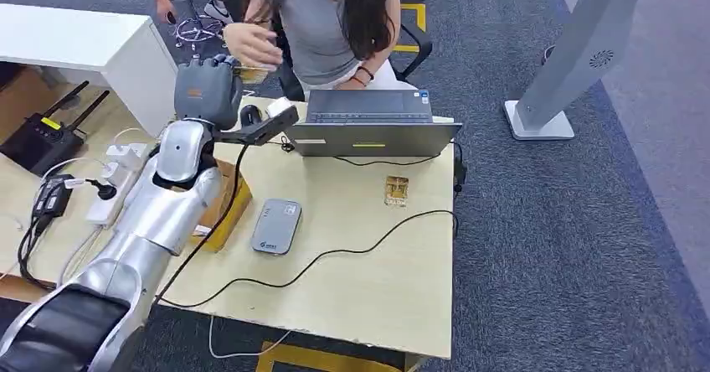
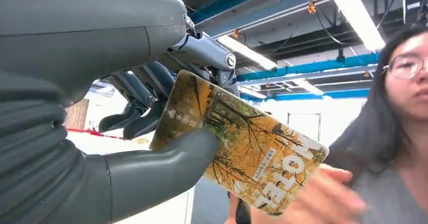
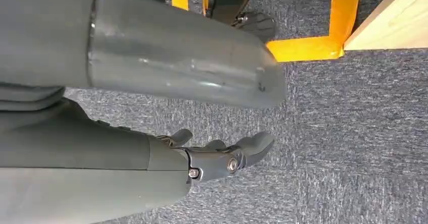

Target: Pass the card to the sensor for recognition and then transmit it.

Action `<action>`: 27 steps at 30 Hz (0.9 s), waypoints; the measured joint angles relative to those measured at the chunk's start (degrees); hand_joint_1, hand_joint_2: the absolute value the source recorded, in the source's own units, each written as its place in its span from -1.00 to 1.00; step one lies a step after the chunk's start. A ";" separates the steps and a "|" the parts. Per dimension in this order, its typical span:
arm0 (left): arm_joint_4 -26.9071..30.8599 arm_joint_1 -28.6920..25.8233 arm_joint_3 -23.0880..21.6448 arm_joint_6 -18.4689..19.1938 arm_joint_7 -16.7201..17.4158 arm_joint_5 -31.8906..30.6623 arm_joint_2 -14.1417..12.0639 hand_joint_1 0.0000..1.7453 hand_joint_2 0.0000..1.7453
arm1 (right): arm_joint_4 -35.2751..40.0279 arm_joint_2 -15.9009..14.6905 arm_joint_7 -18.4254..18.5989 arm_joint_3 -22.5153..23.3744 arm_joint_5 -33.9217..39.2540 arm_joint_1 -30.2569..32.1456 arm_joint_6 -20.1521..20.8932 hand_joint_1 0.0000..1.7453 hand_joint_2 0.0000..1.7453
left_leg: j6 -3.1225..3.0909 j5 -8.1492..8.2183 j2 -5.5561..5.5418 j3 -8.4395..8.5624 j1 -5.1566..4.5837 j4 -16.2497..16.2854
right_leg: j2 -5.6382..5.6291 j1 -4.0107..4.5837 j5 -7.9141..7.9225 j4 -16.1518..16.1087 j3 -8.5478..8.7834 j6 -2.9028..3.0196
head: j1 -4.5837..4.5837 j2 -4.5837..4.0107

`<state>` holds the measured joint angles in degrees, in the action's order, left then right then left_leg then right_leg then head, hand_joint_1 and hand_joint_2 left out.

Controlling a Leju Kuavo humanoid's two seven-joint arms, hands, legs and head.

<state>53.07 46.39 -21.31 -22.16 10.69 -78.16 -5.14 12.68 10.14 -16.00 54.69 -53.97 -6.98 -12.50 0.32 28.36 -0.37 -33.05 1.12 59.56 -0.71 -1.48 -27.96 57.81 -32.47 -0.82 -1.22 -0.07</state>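
My left hand (image 1: 207, 90) is raised past the far edge of the table, toward a seated person (image 1: 326, 20). It pinches a yellow card (image 2: 242, 143) with an autumn-tree print between thumb and fingers. The person's hand (image 2: 313, 199) reaches under the card's free end and looks to be touching it; that hand (image 1: 251, 45) is blurred in the head view. A grey card sensor (image 1: 277, 226) lies flat on the table near the middle. My right hand (image 3: 222, 156) hangs over grey carpet, fingers loosely extended, holding nothing.
An open laptop (image 1: 373, 125) stands at the table's far edge, with a small yellow item (image 1: 396, 190) in front of it. A black cable (image 1: 335, 250) snakes across the table (image 1: 377, 288). A cardboard box (image 1: 226, 209) sits under my left arm. A power strip (image 1: 113, 183) lies at left.
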 joint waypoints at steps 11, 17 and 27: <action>-2.75 -0.35 1.09 -2.89 -0.15 -0.26 -0.85 -1.00 1.00 | 0.00 0.00 0.42 -0.48 -0.50 -0.01 -0.24 -1.00 -1.00 | 0.00 0.00 0.00 0.00 0.01 -0.01 | 0.00 0.01 0.00 0.01 0.00 0.00 | 0.00 0.00; -3.60 -0.73 1.33 -3.17 -0.15 -0.28 -1.27 -1.00 1.00 | 0.00 0.00 0.48 -0.66 -0.63 -0.01 -0.26 -1.00 -1.00 | 0.00 0.00 0.00 -0.01 0.01 -0.01 | 0.00 0.01 0.00 0.01 0.00 0.00 | 0.00 0.00; -4.15 -0.90 1.40 -3.17 -0.15 -0.44 -1.38 -1.00 1.00 | 0.00 -0.02 0.48 -0.87 -0.66 -0.01 -0.26 -1.00 -1.00 | 0.00 0.00 -0.02 -0.01 0.01 0.00 | 0.01 0.01 0.00 0.00 0.00 0.00 | 0.00 0.00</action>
<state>48.92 45.49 -19.91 -25.33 10.53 -78.60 -6.51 12.68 10.12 -15.52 53.81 -54.62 -6.99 -12.76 0.32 28.36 -0.38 -33.06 1.12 59.56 -0.70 -1.47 -27.96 57.81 -32.47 -0.82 -1.22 -0.07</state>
